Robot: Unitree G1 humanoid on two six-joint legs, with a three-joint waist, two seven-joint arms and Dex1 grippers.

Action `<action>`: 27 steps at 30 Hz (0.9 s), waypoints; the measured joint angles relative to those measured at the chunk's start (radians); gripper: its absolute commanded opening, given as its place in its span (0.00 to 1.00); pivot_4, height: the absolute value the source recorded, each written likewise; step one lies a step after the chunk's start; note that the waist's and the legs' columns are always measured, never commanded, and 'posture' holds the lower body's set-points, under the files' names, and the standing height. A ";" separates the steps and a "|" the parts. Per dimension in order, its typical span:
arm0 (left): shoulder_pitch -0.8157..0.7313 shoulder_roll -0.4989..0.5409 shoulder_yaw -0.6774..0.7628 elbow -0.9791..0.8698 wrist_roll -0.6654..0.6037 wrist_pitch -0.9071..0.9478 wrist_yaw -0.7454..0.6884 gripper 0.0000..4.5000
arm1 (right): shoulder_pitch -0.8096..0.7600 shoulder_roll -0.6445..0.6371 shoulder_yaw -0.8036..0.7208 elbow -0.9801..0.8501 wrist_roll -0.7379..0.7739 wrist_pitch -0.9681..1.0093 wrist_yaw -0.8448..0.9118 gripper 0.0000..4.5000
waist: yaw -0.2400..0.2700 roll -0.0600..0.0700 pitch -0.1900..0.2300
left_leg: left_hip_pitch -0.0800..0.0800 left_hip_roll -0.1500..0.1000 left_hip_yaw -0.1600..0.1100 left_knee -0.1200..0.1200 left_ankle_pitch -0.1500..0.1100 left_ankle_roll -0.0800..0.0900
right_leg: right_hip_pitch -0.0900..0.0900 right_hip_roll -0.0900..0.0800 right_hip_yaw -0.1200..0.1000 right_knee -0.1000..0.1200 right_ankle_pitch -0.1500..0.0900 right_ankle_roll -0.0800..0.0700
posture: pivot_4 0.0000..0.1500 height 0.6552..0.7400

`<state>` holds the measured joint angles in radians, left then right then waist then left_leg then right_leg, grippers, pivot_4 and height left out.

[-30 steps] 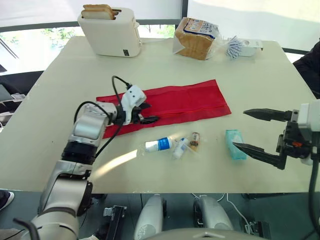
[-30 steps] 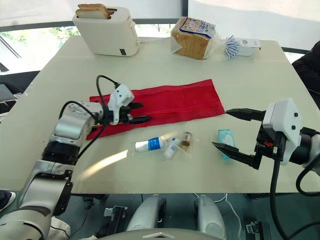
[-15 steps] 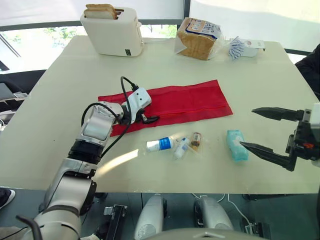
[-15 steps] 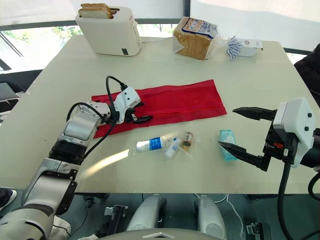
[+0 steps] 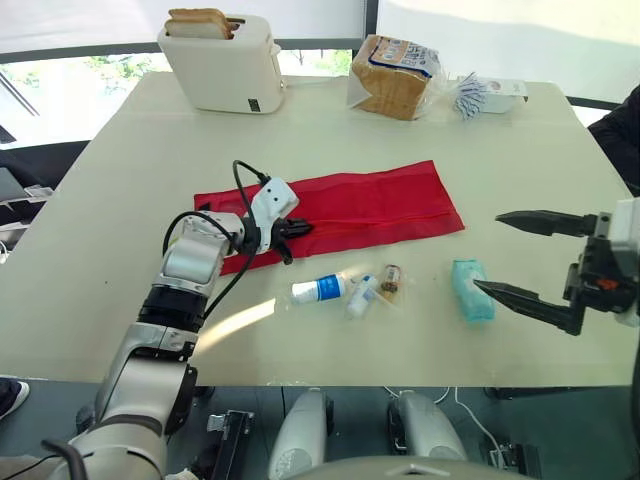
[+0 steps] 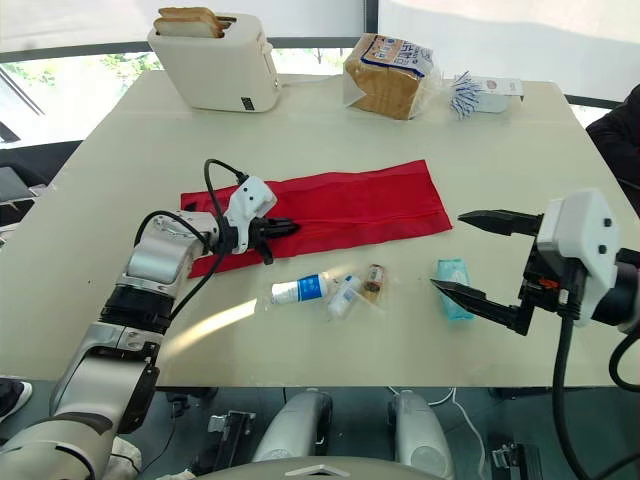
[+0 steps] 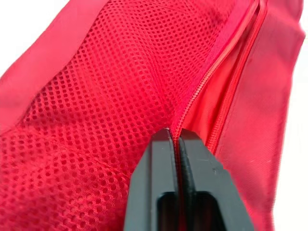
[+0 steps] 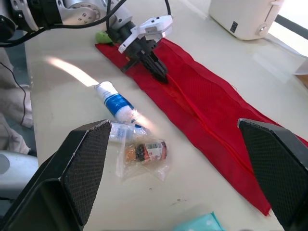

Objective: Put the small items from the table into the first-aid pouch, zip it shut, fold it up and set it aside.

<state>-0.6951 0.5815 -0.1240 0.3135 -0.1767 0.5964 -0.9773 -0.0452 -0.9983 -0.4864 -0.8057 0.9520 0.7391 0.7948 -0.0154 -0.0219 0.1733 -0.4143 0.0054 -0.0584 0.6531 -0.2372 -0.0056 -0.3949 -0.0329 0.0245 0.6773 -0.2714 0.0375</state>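
Worryingly, the left gripper point(image 5: 292, 228), clamped on the zipper seam of the red pouch point(image 5: 370, 200) mid-table, could drag it rather than open it, since the right gripper point(image 5: 486, 251) hangs spread apart near the right edge of the table point(image 5: 120, 180).

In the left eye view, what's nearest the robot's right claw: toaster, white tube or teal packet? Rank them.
1. The teal packet, beside the right gripper.
2. The white tube, front middle.
3. The toaster, far left corner.

A toaster point(image 5: 225, 68) loaded with bread slices point(image 5: 197, 22) is seen upper left, a bagged loaf point(image 5: 392, 76) upper centre.
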 measured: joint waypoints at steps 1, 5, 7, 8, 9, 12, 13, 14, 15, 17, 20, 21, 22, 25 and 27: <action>-0.012 0.001 0.010 -0.007 -0.026 0.051 -0.012 0.01 | -0.031 -0.003 0.053 0.003 -0.006 0.004 -0.013 1.00 | 0.000 0.000 0.000 | 0.000 0.000 0.000 0.000 0.000 0.000 | 0.000 0.000 0.000 0.000 0.000 0.000 | 1.00 1.00; -0.042 0.005 0.025 -0.019 -0.063 0.121 -0.032 0.01 | -0.202 0.018 0.296 0.046 -0.089 0.012 -0.040 1.00 | -0.005 0.000 0.000 | 0.001 0.000 0.000 0.000 0.000 0.000 | 0.000 0.000 0.001 0.000 0.000 0.000 | 1.00 1.00; -0.048 0.008 0.025 -0.018 -0.063 0.120 -0.035 0.01 | -0.286 0.056 0.417 0.089 -0.150 0.015 -0.042 1.00 | -0.004 0.000 0.000 | 0.000 0.000 0.000 0.000 0.000 0.000 | 0.000 0.001 0.000 0.000 0.000 0.000 | 1.00 1.00; -0.048 0.013 0.025 -0.014 -0.061 0.119 -0.035 0.01 | -0.339 0.088 0.482 0.122 -0.184 0.017 -0.042 1.00 | -0.007 0.000 0.000 | 0.001 0.001 0.000 0.000 0.000 0.000 | -0.001 0.001 0.001 0.000 0.000 0.000 | 1.00 1.00; -0.053 0.011 0.023 -0.013 -0.061 0.115 -0.036 0.01 | -0.390 0.126 0.545 0.158 -0.223 0.016 -0.043 1.00 | -0.010 0.000 0.000 | 0.000 0.001 0.000 0.000 0.000 0.000 | -0.001 0.001 0.001 0.000 0.000 0.000 | 1.00 1.00; -0.058 0.012 0.019 -0.007 -0.059 0.104 -0.038 0.01 | -0.532 0.227 0.747 0.277 -0.355 0.000 -0.017 1.00 | -0.016 0.000 0.000 | 0.000 0.000 0.000 0.000 0.000 0.000 | -0.002 0.001 0.001 0.001 0.000 0.000 | 1.00 1.00; -0.057 0.014 0.017 -0.005 -0.058 0.098 -0.039 0.01 | -0.570 0.263 0.809 0.314 -0.392 -0.001 -0.002 1.00 | -0.017 0.000 0.000 | 0.000 0.000 0.000 0.000 0.000 -0.001 | -0.002 0.001 0.000 0.001 0.000 0.000 | 1.00 1.00; -0.057 0.015 0.017 -0.004 -0.057 0.092 -0.040 0.01 | -0.602 0.300 0.859 0.349 -0.423 -0.004 0.011 1.00 | -0.019 0.000 0.000 | -0.001 0.000 -0.001 0.000 0.000 -0.001 | -0.002 0.001 0.000 0.000 0.000 0.000 | 1.00 1.00; -0.058 0.015 0.013 0.002 -0.051 0.081 -0.041 0.01 | -0.644 0.357 0.936 0.402 -0.471 -0.011 0.031 1.00 | -0.021 0.000 0.000 | 0.000 0.000 -0.001 0.000 0.001 -0.001 | -0.002 0.001 0.001 0.000 0.000 0.000 | 1.00 1.00; -0.053 0.022 0.003 0.011 -0.041 0.058 -0.043 0.01 | -0.680 0.419 1.031 0.470 -0.528 -0.027 0.063 1.00 | -0.020 0.000 0.000 | -0.001 0.000 -0.002 0.000 0.001 -0.002 | -0.002 0.000 0.000 0.000 0.000 0.000 | 1.00 1.00; -0.051 0.022 -0.003 0.020 -0.031 0.041 -0.042 0.01 | -0.714 0.505 1.107 0.575 -0.596 -0.051 0.094 1.00 | -0.020 0.000 0.000 | -0.001 -0.001 -0.002 0.001 0.001 -0.002 | -0.002 0.000 0.000 0.001 0.000 0.000 | 1.00 1.00; -0.051 0.022 -0.003 0.021 -0.030 0.039 -0.042 0.01 | -0.720 0.521 1.118 0.602 -0.613 -0.062 0.104 1.00 | -0.019 0.000 0.000 | -0.001 -0.001 -0.002 0.001 0.001 -0.002 | -0.002 -0.001 0.000 0.001 0.000 0.000 | 1.00 1.00; -0.051 0.022 -0.003 0.022 -0.026 0.035 -0.040 0.01 | -0.729 0.546 1.127 0.642 -0.637 -0.080 0.116 1.00 | -0.020 0.000 0.000 | -0.001 -0.001 -0.002 0.001 0.001 -0.002 | -0.002 0.000 0.000 0.001 0.000 0.000 | 1.00 1.00; -0.045 0.024 -0.002 0.021 -0.022 0.033 -0.038 0.01 | -0.749 0.596 1.138 0.723 -0.684 -0.120 0.128 1.00 | -0.023 0.000 0.000 | -0.001 -0.001 -0.003 0.001 0.001 -0.002 | -0.002 0.000 0.000 0.001 0.000 0.000 | 1.00 1.00; -0.037 0.024 -0.002 0.015 -0.021 0.033 -0.030 0.01 | -0.763 0.633 1.144 0.778 -0.727 -0.152 0.135 1.00 | -0.024 0.000 0.000 | 0.000 -0.001 -0.003 0.000 0.001 -0.002 | -0.003 0.000 0.000 0.001 0.000 0.000 | 1.00 1.00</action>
<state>-0.7322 0.6051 -0.1264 0.3285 -0.1975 0.6290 -1.0068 -0.8079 -0.3655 0.6578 -0.0277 0.2249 0.5875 0.9301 -0.0398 -0.0219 0.1732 -0.4148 0.0048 -0.0617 0.6536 -0.2359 -0.0079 -0.3975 -0.0329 0.0245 0.6787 -0.2713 0.0372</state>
